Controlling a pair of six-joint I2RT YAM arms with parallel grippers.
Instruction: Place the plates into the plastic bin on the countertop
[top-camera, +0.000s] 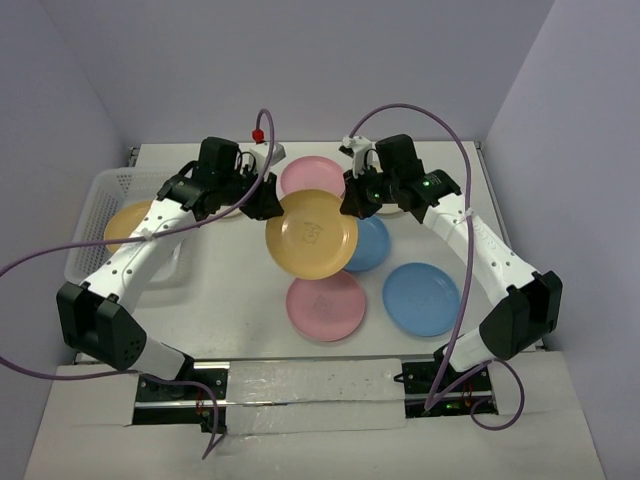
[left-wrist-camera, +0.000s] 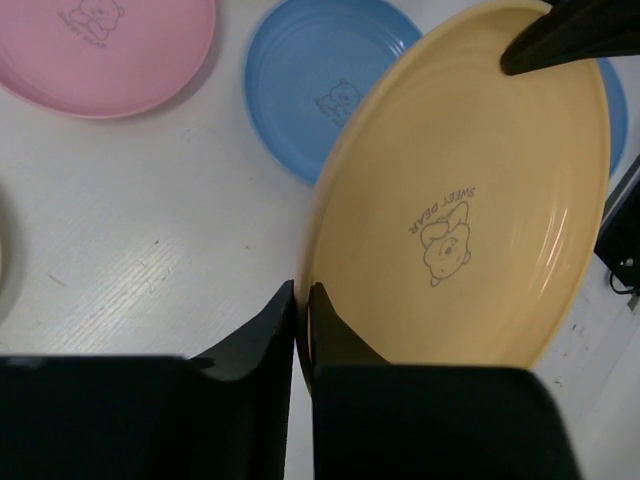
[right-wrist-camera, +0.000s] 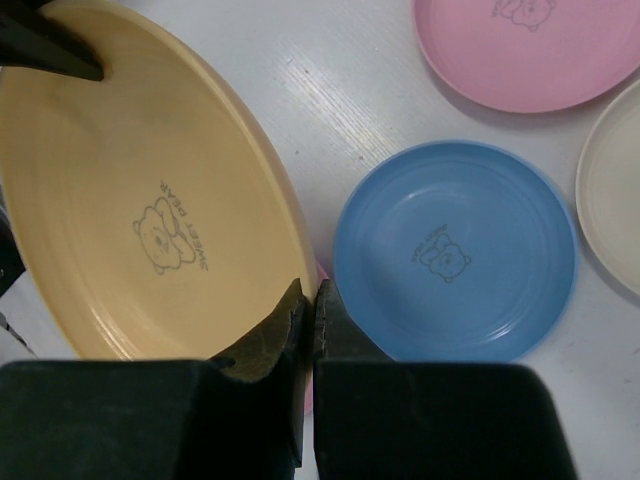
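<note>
A yellow-orange plate (top-camera: 311, 234) hangs above the countertop (top-camera: 230, 300), held by both grippers. My left gripper (top-camera: 272, 208) is shut on its left rim, and my right gripper (top-camera: 350, 205) is shut on its right rim. In the left wrist view the jaws (left-wrist-camera: 303, 295) pinch the plate's edge (left-wrist-camera: 460, 210). In the right wrist view the jaws (right-wrist-camera: 309, 295) pinch the opposite edge (right-wrist-camera: 150, 200). The white mesh bin (top-camera: 100, 185) stands at the left with a yellow plate (top-camera: 128, 222) inside it.
Loose plates lie on the countertop: a pink one (top-camera: 311, 177) at the back, a pink one (top-camera: 326, 305) in front, a blue one (top-camera: 368, 245) partly under the held plate, a blue one (top-camera: 421, 298) to the right. A cream plate (right-wrist-camera: 615, 190) lies by the right arm.
</note>
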